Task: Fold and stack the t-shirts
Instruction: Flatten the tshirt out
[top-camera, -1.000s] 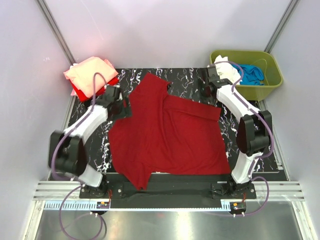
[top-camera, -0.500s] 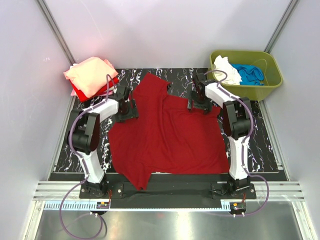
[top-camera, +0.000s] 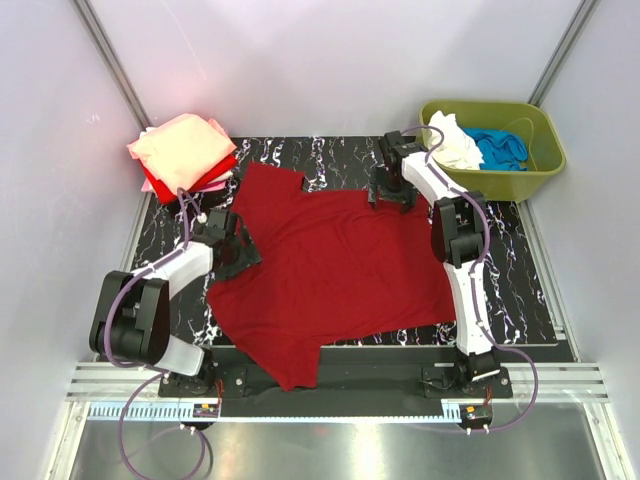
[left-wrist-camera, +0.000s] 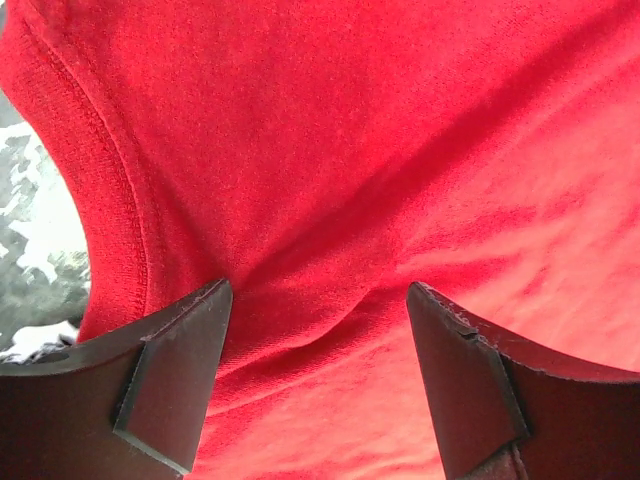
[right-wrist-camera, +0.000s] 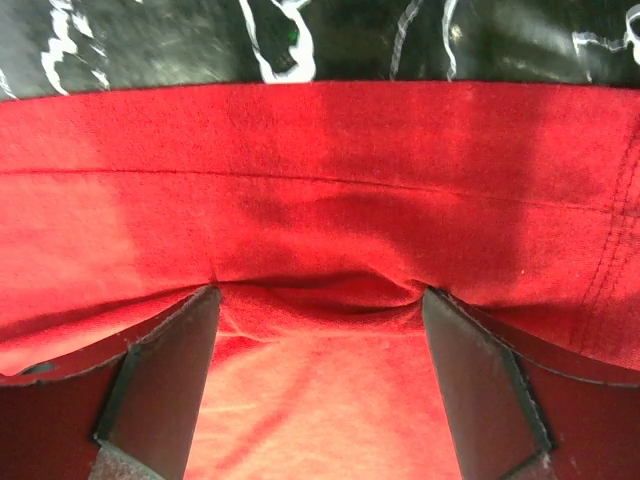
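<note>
The dark red t-shirt (top-camera: 335, 265) lay spread on the table (top-camera: 520, 290), with the left gripper (left-wrist-camera: 318, 290) and the right gripper (right-wrist-camera: 321, 293) both gaping wide, pressed onto its left and far edges, so each looked to need an even nip of cloth before any fold.

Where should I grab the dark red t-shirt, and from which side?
Take the dark red t-shirt by its stitched far edge, from straight above. It lies flat on the table, so only an edge or pinched fold offers a hold.
</note>
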